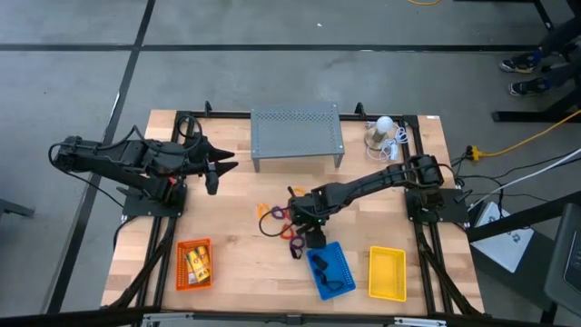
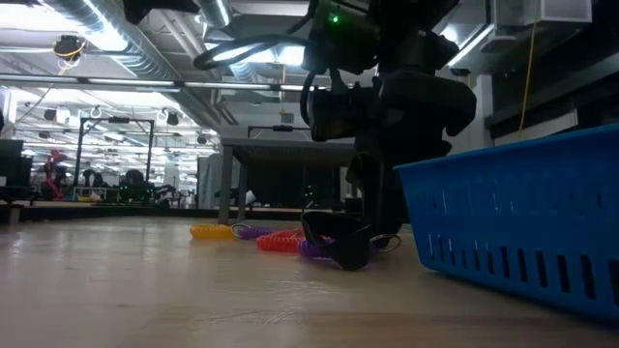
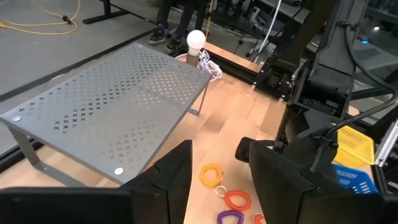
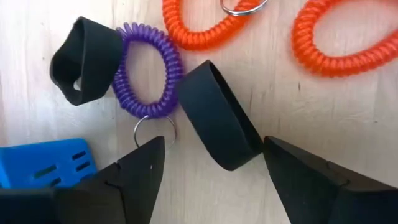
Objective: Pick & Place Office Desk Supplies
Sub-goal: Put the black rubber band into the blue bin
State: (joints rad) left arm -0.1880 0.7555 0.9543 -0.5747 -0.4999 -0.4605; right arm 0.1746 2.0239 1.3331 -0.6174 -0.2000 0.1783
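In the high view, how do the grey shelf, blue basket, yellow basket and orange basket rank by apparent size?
1. grey shelf
2. blue basket
3. yellow basket and orange basket: look about alike, not ranked.

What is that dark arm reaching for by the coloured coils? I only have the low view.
Observer: The right tool is open, with one finger on each side of a black flat band loop.
Operator: Anything inside the blue basket?
Observer: Yes, the blue plastic basket holds dark pieces.
Operator: Is there another arm?
Observer: The left tool hangs open at the table's left side, near a grey perforated metal shelf.
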